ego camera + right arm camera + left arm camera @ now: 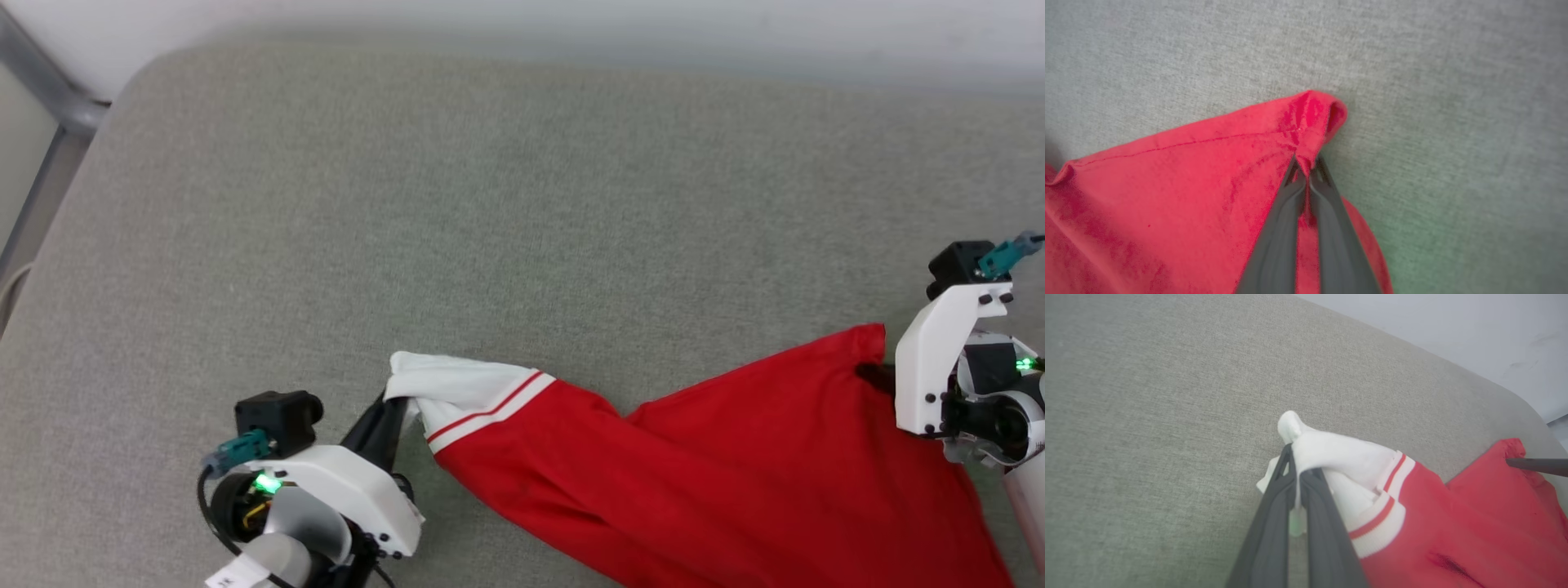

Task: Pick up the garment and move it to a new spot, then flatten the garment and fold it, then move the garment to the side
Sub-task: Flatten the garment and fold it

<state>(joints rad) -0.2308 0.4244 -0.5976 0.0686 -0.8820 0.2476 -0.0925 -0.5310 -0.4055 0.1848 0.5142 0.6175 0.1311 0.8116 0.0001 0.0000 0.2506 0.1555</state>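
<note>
In the head view, the garment lay on the counter close to its near edge. It reached from the middle over to the right side. The left gripper was pinched on the white sleeve. The right gripper was pinched on a red corner. They held two ends far apart, I think so the shirt could be lifted and pulled straight without bunching up (the red cloth dipped in a crease between them).

In the left wrist view, the left gripper had its two dark fingers squeezed together. The sleeve was caught between them and flopped over the tips. The red body trailed away toward the other arm's finger.

In the right wrist view, the right gripper was clamped on a small fold at the hem corner. The red cloth puckered toward that pinch, so the hold looked firm. It looked ready for carrying the garment to a new spot.
</note>
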